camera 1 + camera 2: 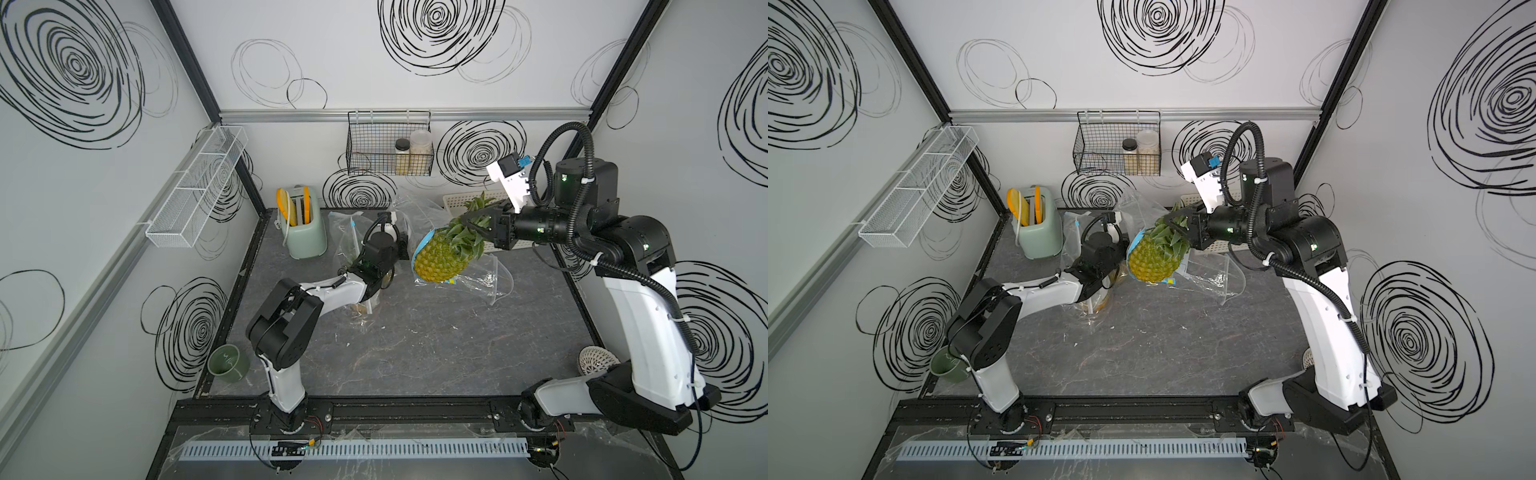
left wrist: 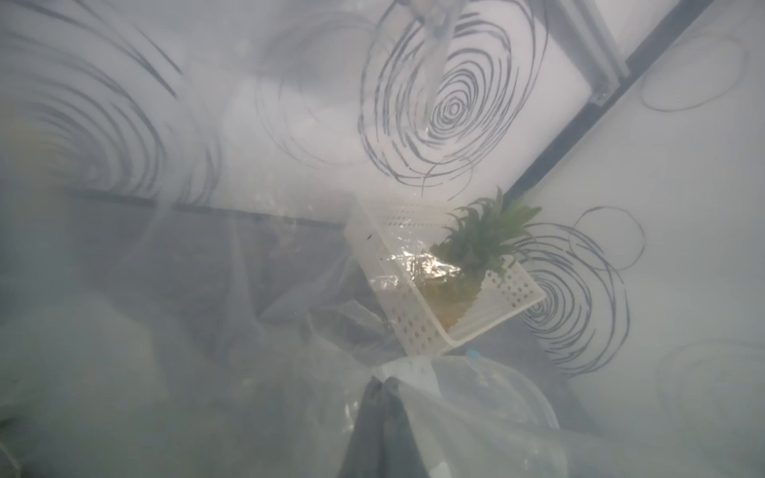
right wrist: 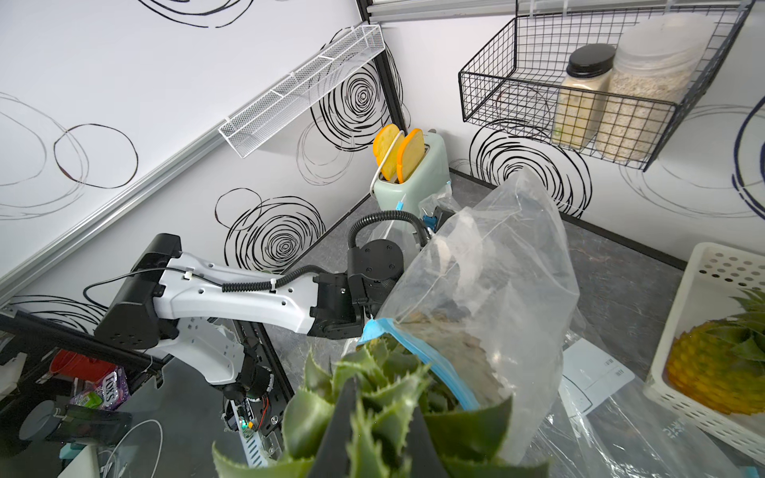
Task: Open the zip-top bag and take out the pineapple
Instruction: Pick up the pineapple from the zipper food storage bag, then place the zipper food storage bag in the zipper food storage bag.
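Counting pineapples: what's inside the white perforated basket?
One pineapple lies in the white basket. The rest of its inside is out of frame or blurred behind bag plastic.

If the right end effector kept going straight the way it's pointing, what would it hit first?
Beyond the pineapple it grips, probably the bag, with the left arm close behind; depth is unclear.

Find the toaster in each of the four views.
Both top views: toaster at the table's far left corner.
Left wrist: not in it; bag plastic blurs the picture.
Right wrist: upper middle.
Landmark: black wire basket on the back wall, in all but the left wrist view.
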`<state>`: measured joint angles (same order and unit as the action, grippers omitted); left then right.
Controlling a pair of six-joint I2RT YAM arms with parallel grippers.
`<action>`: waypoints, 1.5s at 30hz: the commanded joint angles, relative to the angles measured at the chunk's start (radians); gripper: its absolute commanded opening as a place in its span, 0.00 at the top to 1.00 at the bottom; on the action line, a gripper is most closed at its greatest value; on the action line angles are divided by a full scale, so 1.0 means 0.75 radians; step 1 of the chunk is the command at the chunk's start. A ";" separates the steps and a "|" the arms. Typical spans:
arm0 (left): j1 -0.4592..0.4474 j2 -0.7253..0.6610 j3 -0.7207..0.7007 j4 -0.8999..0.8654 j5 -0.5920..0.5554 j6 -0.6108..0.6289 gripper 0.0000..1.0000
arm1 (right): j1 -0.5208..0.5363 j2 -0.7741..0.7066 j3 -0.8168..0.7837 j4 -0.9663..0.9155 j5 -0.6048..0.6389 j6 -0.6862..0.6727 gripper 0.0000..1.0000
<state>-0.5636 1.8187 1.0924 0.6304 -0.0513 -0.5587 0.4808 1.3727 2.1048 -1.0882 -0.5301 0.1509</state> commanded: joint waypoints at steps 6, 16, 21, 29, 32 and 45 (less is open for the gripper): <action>0.080 0.023 0.110 -0.010 -0.043 -0.036 1.00 | 0.001 -0.131 -0.088 0.046 -0.090 0.011 1.00; 0.159 0.031 0.176 -0.004 0.036 -0.045 1.00 | -0.001 -0.174 -0.169 0.022 -0.049 -0.020 1.00; 0.151 -0.006 0.184 -0.004 0.049 -0.015 1.00 | -0.004 -0.204 -0.275 0.066 -0.040 -0.023 1.00; 0.142 -0.071 0.231 -0.038 0.068 0.035 1.00 | -0.039 -0.256 -0.430 0.071 -0.006 -0.054 1.00; 0.135 -0.106 0.247 -0.077 0.068 0.068 1.00 | -0.068 -0.287 -0.509 0.078 -0.003 -0.060 1.00; 0.093 -0.204 0.276 -0.233 0.067 0.170 1.00 | -0.178 -0.335 -0.677 0.095 0.051 -0.108 1.00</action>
<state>-0.4812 1.6936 1.2587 0.4911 -0.0048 -0.4660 0.3653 1.1469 1.5871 -1.1027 -0.4770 0.0925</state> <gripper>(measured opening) 0.048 0.123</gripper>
